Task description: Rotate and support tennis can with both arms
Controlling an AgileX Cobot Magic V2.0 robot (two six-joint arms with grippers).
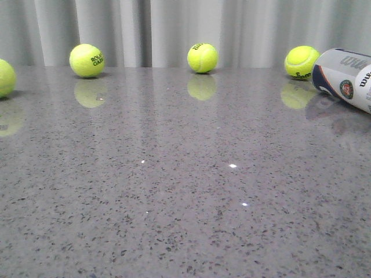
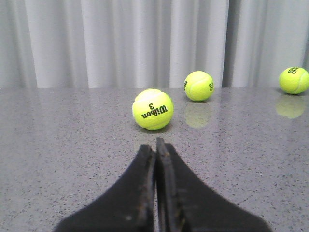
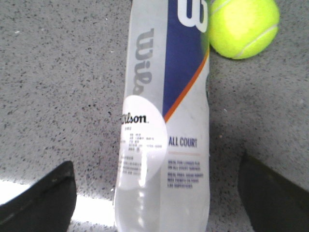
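Note:
The tennis can [image 1: 348, 78] lies on its side at the far right of the grey table, its white-and-navy Wilson label and round emblem showing, cut off by the frame edge. In the right wrist view the can [image 3: 164, 125] lies between my right gripper's [image 3: 157, 193] two black fingers [image 3: 38, 198], which stand wide apart on either side without touching it. My left gripper [image 2: 155, 150] is shut and empty, low over the table, pointing at a yellow tennis ball [image 2: 152, 109]. Neither arm shows in the front view.
Several yellow tennis balls lie along the table's back edge before a grey curtain: one at far left [image 1: 4, 77], one [image 1: 87, 60], one at middle [image 1: 203, 58], one [image 1: 301, 62] touching the can's end, also in the right wrist view [image 3: 244, 26].

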